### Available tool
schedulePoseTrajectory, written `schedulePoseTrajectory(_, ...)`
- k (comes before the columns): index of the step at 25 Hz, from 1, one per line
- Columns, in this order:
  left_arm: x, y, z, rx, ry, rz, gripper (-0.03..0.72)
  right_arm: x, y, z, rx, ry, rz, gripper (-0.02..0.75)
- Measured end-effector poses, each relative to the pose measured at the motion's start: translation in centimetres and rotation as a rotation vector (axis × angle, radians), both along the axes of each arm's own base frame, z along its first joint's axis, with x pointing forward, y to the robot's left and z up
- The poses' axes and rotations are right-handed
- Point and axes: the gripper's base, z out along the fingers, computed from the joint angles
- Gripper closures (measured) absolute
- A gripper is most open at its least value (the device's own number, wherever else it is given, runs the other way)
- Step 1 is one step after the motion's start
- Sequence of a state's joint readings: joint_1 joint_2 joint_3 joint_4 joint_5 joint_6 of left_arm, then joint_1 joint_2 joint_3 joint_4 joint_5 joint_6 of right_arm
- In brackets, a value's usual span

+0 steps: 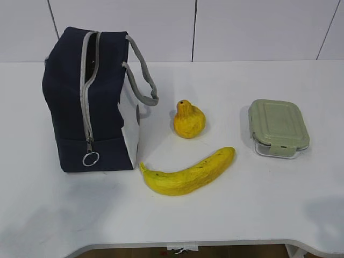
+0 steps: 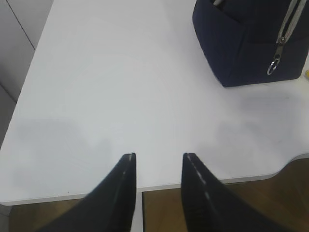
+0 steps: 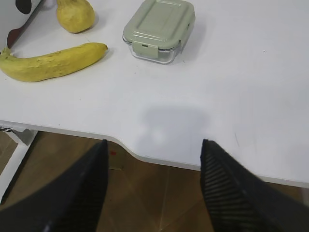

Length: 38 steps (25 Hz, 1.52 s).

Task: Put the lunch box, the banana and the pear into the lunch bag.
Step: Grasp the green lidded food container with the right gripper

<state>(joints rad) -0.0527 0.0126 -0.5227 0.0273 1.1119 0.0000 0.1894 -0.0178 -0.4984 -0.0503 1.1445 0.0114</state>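
Observation:
The navy lunch bag [image 1: 88, 102] stands upright at the left of the table, its grey zipper run down the front with the ring pull [image 1: 90, 158] at the bottom; it also shows in the left wrist view [image 2: 246, 38]. The pear [image 1: 188, 120] stands right of the bag. The banana [image 1: 188, 173] lies in front of it. The lunch box [image 1: 278, 128] with its sage-green lid sits at the right. The right wrist view shows the pear [image 3: 75, 14], banana [image 3: 50, 62] and lunch box [image 3: 159, 30]. My left gripper [image 2: 158, 156] is open and empty over the front left edge. My right gripper [image 3: 154, 142] is open and empty at the front right edge. Neither gripper shows in the exterior view.
The white table [image 1: 242, 209] has a curved cut-out in its front edge [image 3: 145, 157]. A white wall stands behind the table. Brown floor shows below the table edge [image 3: 145, 193].

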Motion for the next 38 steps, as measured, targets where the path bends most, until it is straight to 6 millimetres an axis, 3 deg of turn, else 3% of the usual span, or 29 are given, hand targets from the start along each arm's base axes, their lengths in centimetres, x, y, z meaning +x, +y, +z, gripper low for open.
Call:
schedulePoseTrajectory(24, 0.0, 0.0, 0.0, 0.000, 0.000, 0.000, 0.445, -0.1, 0.0, 0.4, 0.066, -0.004, -0.036, 0.279)
schedulePoseTrajectory(38, 0.0, 0.0, 0.0, 0.000, 0.000, 0.000, 0.445, 3.4, 1.7, 0.8, 0.225, 0.179, -0.046, 0.279)
